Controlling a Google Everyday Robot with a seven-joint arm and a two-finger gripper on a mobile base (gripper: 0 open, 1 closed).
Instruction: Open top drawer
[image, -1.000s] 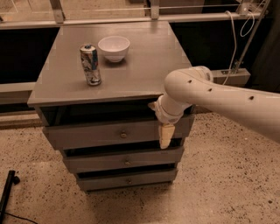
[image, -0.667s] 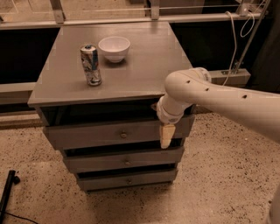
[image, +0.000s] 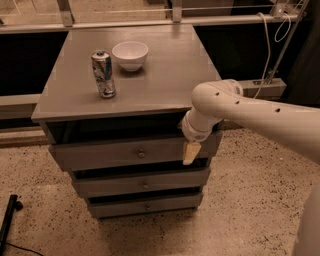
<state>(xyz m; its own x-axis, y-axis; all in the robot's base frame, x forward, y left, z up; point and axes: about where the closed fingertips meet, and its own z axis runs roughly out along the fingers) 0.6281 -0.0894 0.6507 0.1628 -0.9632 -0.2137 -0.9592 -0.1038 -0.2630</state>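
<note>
hand: the hand (image: 191, 151) hangs pointing down at the right end of the drawer front; whether it is clenched or released, cannot tell
top drawer: the top drawer (image: 100, 156) lies just behind the hand and stretches left of it; long axis runs left-right
knob: the knob (image: 141, 154) is left of the hand at the same height, apart from it
pull direction: judged straight out toward the camera; the off-centre hold may skew it
table: the table (image: 165, 75) top is above and behind the hand, with the can (image: 103, 74) and bowl (image: 130, 54) far back-left

The white arm (image: 260, 117) was extended from the right edge toward the centre of the scene and bent downward at the wrist (image: 200, 125). The gripper (image: 191, 151) was pointed down at a slight tilt, held just right of centre.
</note>
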